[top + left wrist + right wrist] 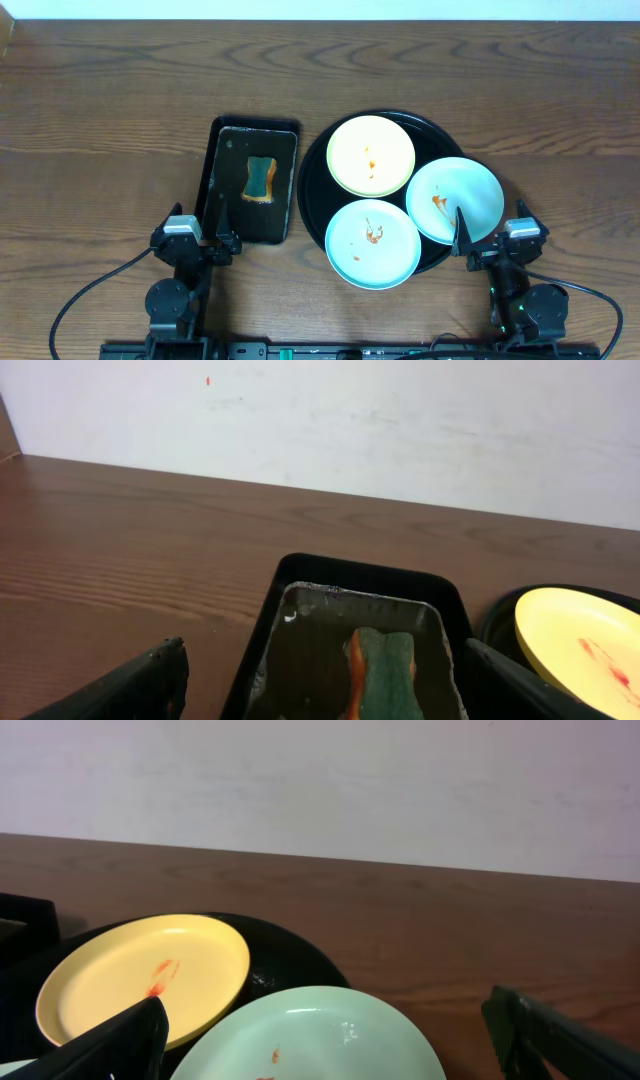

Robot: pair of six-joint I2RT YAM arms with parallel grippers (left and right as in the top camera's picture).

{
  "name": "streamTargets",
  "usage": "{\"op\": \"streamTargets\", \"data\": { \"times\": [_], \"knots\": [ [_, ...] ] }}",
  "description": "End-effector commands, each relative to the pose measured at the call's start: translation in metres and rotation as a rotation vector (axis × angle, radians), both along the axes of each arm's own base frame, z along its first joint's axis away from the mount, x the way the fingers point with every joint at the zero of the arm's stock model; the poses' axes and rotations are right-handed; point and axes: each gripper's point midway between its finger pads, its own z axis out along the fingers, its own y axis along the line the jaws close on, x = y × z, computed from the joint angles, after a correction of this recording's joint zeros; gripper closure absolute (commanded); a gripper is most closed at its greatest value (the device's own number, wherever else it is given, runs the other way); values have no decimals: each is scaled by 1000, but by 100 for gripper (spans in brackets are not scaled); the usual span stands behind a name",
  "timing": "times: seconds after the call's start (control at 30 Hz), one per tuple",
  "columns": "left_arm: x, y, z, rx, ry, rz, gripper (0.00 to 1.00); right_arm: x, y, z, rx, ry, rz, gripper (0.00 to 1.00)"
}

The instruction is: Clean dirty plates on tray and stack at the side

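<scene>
Plates (371,155) on the tray (313,190) all show overhead; both wrists' jaws stand open.

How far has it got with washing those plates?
Nothing looks done yet. The yellow plate and both blue-green plates sit on the round tray, smeared red-orange. Nothing is in hand: the left gripper and right gripper are open and empty, the sponge lying in the rectangular tray. All wiping and stacking remains.

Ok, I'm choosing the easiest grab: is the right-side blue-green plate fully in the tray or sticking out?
Sticking out: overhead, the right blue-green plate extends past the rim of the tray on its right side.
</scene>
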Motion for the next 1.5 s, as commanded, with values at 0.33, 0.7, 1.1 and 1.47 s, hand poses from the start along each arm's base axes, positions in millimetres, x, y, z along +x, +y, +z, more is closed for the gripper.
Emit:
{"op": "streamTargets", "data": {
  "times": [0.33, 0.7, 1.1, 1.47],
  "knots": [
    [-1, 0, -14, 17, 48, -4, 14, 0, 1, -2, -12, 5, 6, 1],
    [-2, 0, -13, -21, 86, 2, 14, -1, 2, 3, 117, 21, 2, 1],
    [7, 0, 26, -16, 331, 4, 14, -5, 13, 27, 127, 229, 51, 1],
    [45, -4, 59, -17, 685, -12, 14, 10, 27, 29, 123, 699, 84, 1]
  ]
}}
